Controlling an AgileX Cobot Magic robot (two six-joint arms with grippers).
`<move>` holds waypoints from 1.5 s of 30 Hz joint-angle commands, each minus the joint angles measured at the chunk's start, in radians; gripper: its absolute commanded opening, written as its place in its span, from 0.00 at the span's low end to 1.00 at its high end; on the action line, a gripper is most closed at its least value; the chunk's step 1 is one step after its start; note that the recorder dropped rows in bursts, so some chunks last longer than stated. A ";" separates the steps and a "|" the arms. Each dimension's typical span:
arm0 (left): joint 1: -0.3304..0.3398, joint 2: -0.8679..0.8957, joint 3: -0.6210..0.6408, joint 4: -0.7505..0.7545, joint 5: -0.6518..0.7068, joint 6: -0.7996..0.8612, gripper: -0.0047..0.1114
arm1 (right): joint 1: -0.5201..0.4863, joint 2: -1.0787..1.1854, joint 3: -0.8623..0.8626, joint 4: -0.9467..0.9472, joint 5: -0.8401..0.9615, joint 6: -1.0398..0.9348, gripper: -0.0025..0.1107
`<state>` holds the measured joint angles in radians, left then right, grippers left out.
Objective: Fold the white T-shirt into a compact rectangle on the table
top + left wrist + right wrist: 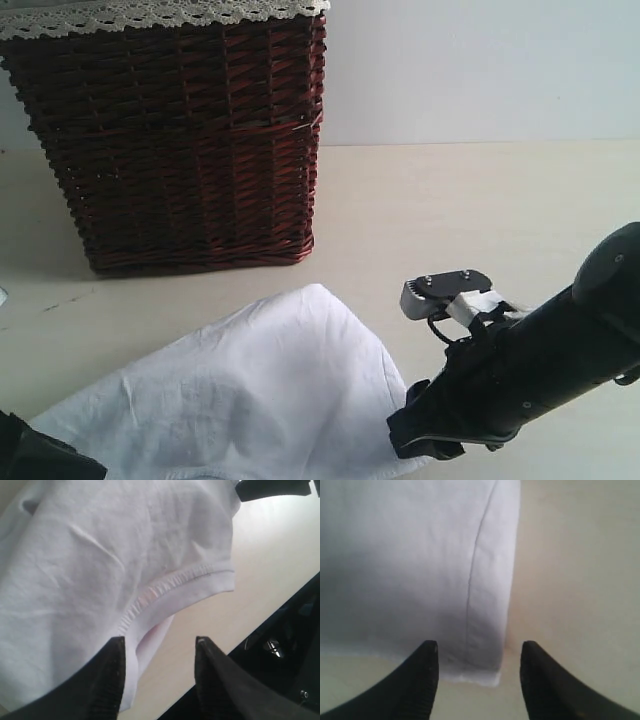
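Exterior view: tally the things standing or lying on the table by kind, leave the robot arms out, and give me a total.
white T-shirt: 1
lace-trimmed wicker basket: 1
Total: 2

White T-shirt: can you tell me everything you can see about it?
The soft white cotton T-shirt lies wrinkled on the pale cream table, apart from the dark red-brown wicker basket. A rounded fold points toward the basket. Its stitched, gathered hem shows faint pink beneath. The right gripper stands open over a hemmed corner, the left gripper open at another edge.
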<state>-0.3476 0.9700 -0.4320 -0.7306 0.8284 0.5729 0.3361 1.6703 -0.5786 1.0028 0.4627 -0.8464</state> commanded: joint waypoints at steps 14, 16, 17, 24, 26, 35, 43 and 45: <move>-0.002 -0.006 -0.011 -0.118 0.014 0.126 0.42 | 0.002 -0.212 -0.236 0.202 0.318 -0.273 0.02; -0.002 -0.006 -0.013 -0.271 0.028 0.265 0.42 | 0.002 -0.319 -0.353 0.202 0.305 -0.232 0.02; -0.002 -0.006 -0.013 -0.332 0.027 0.325 0.42 | 0.002 -0.340 -0.390 0.202 0.298 -0.206 0.02; -0.002 -0.038 -0.013 -0.628 0.044 0.676 0.49 | 0.002 -0.298 -0.431 0.202 0.320 -0.143 0.02; -0.002 -0.067 -0.020 -0.627 0.044 0.712 0.49 | 0.002 -0.280 -0.431 0.211 0.323 -0.139 0.02; -0.002 -0.194 -0.082 -0.406 -0.057 0.703 0.49 | 0.002 -0.165 -0.481 0.277 0.757 -0.305 0.02; -0.002 -0.189 -0.082 -0.378 -0.114 0.704 0.48 | 0.002 -0.165 -0.549 0.412 0.758 -0.355 0.02; -0.002 -0.189 -0.082 -0.418 -0.144 0.733 0.49 | 0.002 -0.158 -0.549 0.414 0.758 -0.335 0.02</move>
<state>-0.3476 0.7820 -0.5092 -1.1039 0.7191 1.2776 0.3361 1.5031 -1.1170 1.3891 1.2078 -1.1928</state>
